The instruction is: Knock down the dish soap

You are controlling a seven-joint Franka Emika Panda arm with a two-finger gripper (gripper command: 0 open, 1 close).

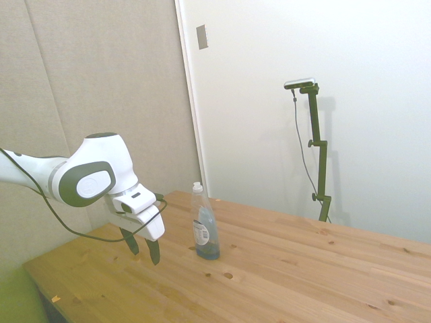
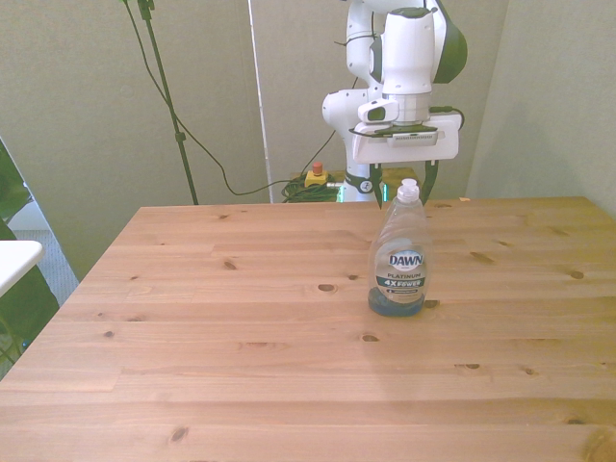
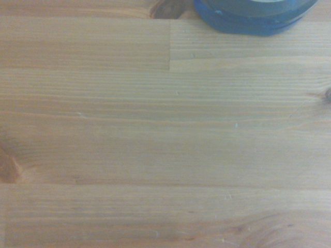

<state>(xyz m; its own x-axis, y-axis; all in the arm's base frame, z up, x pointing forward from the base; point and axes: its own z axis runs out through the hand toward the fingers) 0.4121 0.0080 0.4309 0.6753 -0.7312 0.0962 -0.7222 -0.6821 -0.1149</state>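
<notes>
Table (image 1: 283, 269): pale wood planks with dark knots, fills the lower half of the side and front views; wrist view shows bare grain close up (image 3: 155, 129).

Arm (image 1: 81, 178): white, enters the side view from mid-left, wrist bent down. In the front view it stands top centre, behind the table's far edge.

Gripper (image 1: 143, 247): lower left of centre in the side view, above the wood, dark fingers pointing down with a gap between them, holding nothing. Near the soap, not touching.

Soap (image 2: 398, 252): upright on the table, right of centre in the front view, directly before the gripper. Clear bottle, blue liquid low down, white cap, label facing the camera. Wrist view catches only its blue base at the upper edge (image 3: 256, 15).
</notes>
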